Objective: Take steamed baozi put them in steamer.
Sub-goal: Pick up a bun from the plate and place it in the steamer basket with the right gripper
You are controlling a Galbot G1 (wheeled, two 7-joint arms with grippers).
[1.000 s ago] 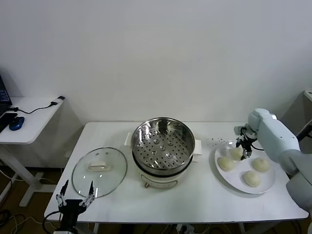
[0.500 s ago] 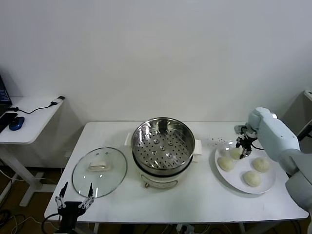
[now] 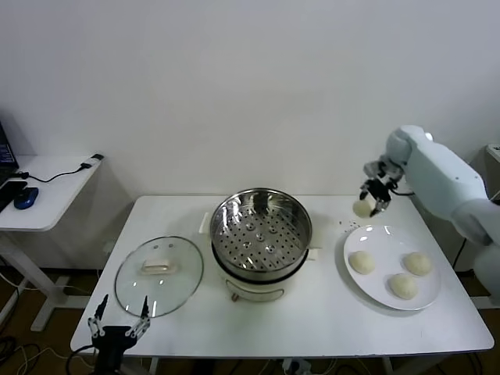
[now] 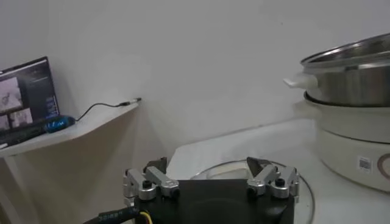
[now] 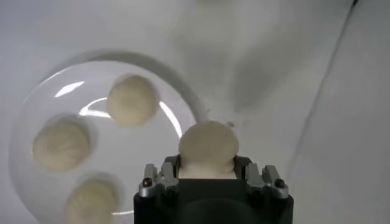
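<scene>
Right gripper [image 3: 375, 193] clenched on 1 baozi [image 3: 362, 208], held above table between steamer [image 3: 262, 234] and plate [image 3: 389, 300], clear for carry. 3 baozi [image 3: 362, 262] on plate. Left gripper [image 3: 119, 322] open, parked near-left.

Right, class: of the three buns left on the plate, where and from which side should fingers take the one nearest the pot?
Grip that bun across its rounded middle, coming straight down from above. It sits apart from the other two on the flat plate, so both sides look free. The right gripper holds its bun that way; the left gripper is parked at the table's front.
</scene>
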